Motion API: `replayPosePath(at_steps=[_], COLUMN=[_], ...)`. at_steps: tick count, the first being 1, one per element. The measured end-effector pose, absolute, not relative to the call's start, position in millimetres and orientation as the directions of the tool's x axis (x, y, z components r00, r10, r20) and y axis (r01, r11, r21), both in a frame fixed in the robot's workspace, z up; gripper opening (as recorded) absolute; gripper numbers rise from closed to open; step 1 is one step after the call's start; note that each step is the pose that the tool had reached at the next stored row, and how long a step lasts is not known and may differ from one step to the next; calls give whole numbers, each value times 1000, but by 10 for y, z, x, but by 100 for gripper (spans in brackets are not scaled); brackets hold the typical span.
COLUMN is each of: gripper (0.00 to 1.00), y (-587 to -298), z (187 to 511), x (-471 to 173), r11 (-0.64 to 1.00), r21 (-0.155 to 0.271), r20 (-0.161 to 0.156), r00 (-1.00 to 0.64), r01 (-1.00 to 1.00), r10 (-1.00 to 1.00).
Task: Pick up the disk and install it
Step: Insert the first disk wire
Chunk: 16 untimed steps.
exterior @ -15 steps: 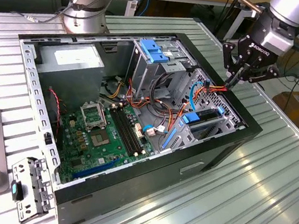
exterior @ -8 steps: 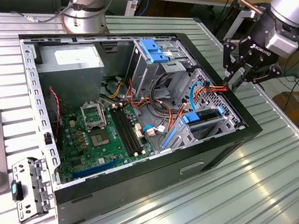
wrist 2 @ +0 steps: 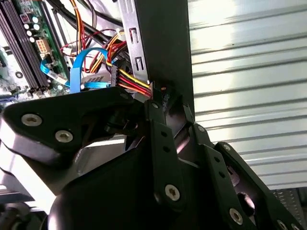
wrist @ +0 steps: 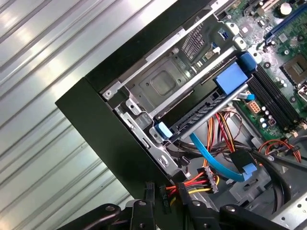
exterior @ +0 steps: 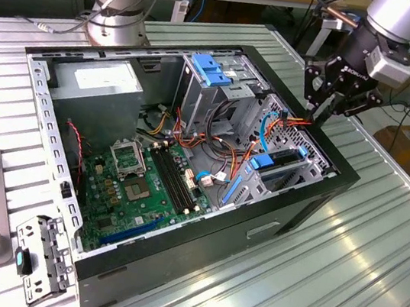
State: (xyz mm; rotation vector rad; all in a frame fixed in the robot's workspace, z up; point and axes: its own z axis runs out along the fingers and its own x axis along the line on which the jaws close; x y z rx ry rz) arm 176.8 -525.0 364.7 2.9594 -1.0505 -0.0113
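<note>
One disk (wrist: pixel 201 115) with blue rails sits slotted in the lower bay of the open computer case (exterior: pixel 289 212), near the case's corner on the exterior view's right. One gripper (exterior: pixel 328 102) hangs just above the case's rim beside a red-yellow power cable (wrist 2: pixel 132 81); fingers look part open. Bare ribbed table (exterior: pixel 375 256) lies open outside the case.

Ribbed bare-metal tabletop (exterior: pixel 376 249): brushed, shiny. Open black computer case (exterior: pixel 196 264): matt painted walls; inside it, dull grey sheet-metal drive cage (exterior: pixel 214 93) topped by glossy blue plastic handle (exterior: pixel 213 70), green glossy motherboard (exterior: pixel 146 183). Black robot gripper (exterior: pixel 328 102): matt metal.
</note>
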Motion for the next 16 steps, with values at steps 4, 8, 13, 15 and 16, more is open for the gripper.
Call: replayPosePath(at_steps=[4, 8, 13, 15, 16], gripper=[24, 16, 16, 16, 17], y=[-5251, -5250, -5250, -5250, -5250], z=[3702, 3707, 3708, 3708, 3705], x=[1768, 1768, 1768, 1768, 1768], r11=[-781, -781, -781, -781, -781], r21=[4, 4, 4, 4, 4], r20=[-6, -6, -6, -6, -6], r00=[781, 781, 781, 781, 781], r01=[-625, -625, -625, -625, -625], r10=[-625, -625, -625, -625, -625])
